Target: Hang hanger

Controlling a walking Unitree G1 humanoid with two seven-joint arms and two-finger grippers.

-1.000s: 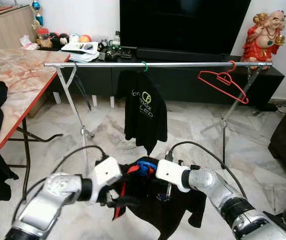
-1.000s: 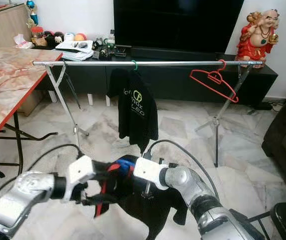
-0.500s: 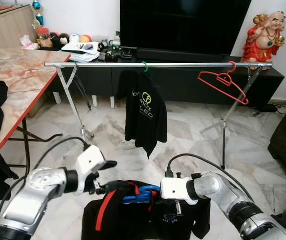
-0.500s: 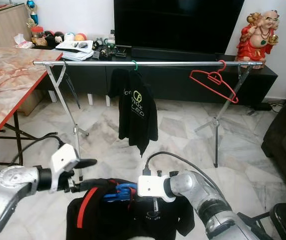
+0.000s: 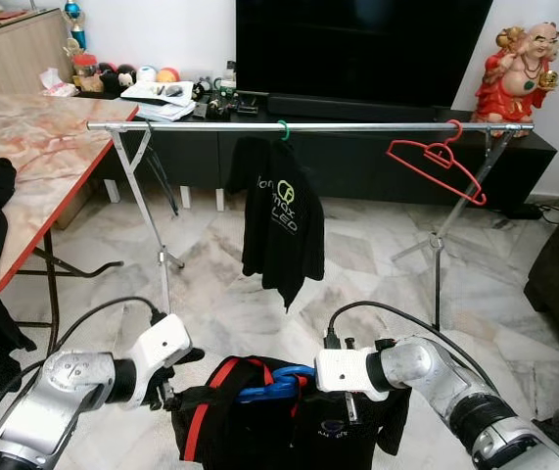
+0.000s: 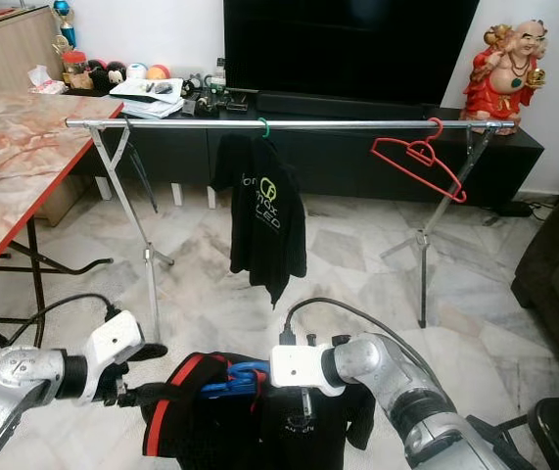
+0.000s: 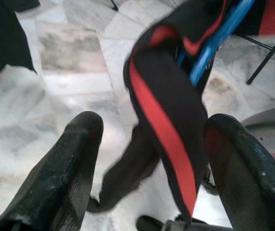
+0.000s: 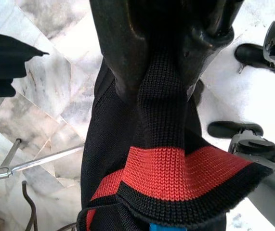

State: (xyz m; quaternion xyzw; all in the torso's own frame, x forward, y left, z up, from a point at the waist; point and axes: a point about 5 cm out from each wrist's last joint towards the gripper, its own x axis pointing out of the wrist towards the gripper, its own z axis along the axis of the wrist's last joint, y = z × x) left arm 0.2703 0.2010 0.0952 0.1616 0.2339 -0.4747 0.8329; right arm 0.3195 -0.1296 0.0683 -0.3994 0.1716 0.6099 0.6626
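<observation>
Knitwear, soft and floppy: a black shirt point(image 5: 259, 421) with red trim drapes over a stiff blue hanger point(image 5: 274, 385), low and near, before the metal rail point(image 5: 308, 126). Right tool point(image 8: 166, 72) is clamped on the ribbed collar. Left tool point(image 7: 147, 159) gapes wide around the collar, gripping nothing. Best hold looks like the rigid hook.

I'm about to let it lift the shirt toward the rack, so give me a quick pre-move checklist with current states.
1. Right gripper clamped on the black shirt collar: ok.
2. Left gripper gripping shirt: not ok, fingers open around the collar.
3. Blue hanger inside shirt: ok, partly hidden.
4. Free space on rail left of the hung shirt: ok.
5. Blue hanger's hook free: cannot tell.
</observation>
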